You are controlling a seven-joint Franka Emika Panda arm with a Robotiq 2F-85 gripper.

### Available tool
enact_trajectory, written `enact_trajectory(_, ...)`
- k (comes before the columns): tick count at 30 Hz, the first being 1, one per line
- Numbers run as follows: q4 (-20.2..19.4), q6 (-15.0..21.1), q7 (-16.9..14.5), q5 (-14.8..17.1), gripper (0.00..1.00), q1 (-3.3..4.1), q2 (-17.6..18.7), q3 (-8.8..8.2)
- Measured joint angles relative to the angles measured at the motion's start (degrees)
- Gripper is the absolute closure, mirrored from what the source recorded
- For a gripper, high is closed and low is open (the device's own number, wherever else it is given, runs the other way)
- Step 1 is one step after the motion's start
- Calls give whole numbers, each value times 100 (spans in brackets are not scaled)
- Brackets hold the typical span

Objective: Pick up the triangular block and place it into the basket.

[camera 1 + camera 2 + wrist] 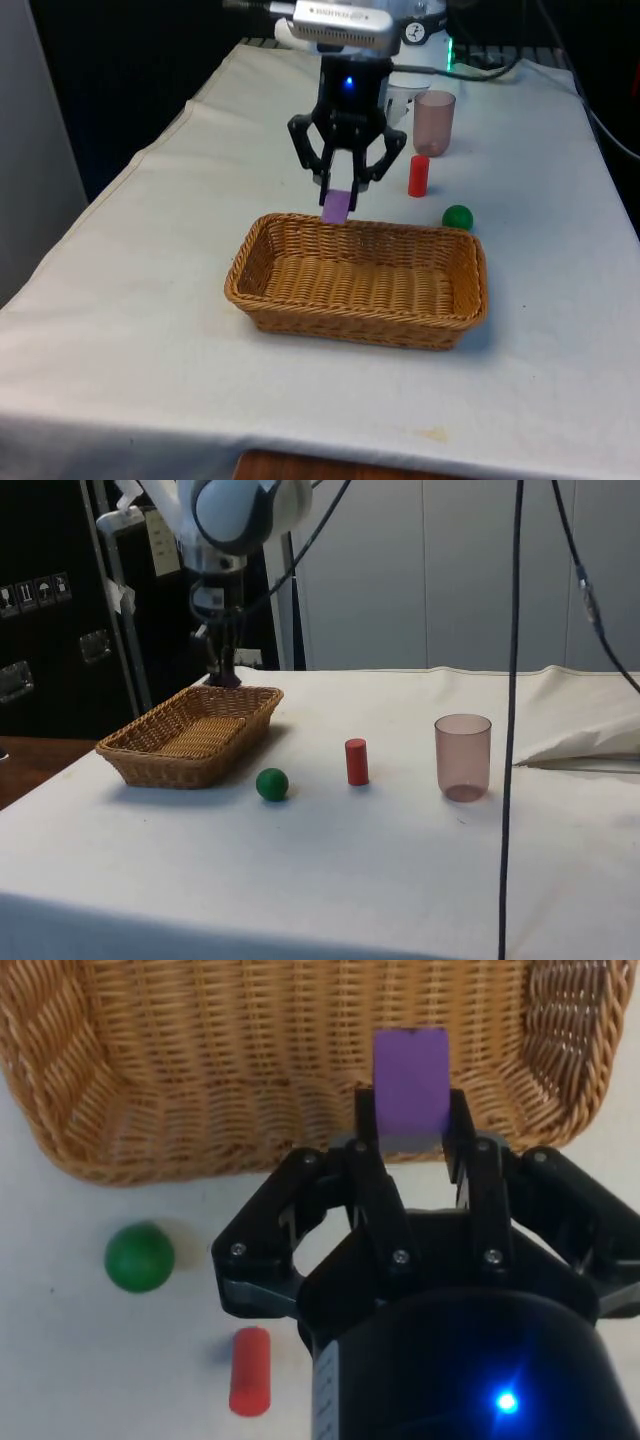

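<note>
Half the purple block [336,207] inside hand [341,190].

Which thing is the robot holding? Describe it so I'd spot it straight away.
Find the wicker basket mid-table. Just above its far rim hangs the black gripper, clamped on a small flat purple block. It is the only purple thing; the nearby ball is green and the cylinder red.
</note>
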Motion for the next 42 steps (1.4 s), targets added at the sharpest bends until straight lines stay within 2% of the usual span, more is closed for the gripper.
enact_trajectory(6,132,212,52,40,67,0,298,29)
enact_trajectory(14,550,367,155,97,67,0,837,57)
enact_trajectory(24,859,418,264,103,67,0,1192,97)
enact_trajectory(27,882,424,275,103,64,0,1226,103)
enact_trajectory(31,911,424,286,103,46,0,1266,115)
enact_trajectory(33,911,424,292,103,30,0,1272,115)
enact_trajectory(36,911,424,292,103,16,0,1272,120)
enact_trajectory(37,917,424,292,103,16,0,1278,120)
enact_trajectory(40,922,424,292,103,3,0,1283,120)
enact_trajectory(42,928,424,292,103,0,0,1289,120)
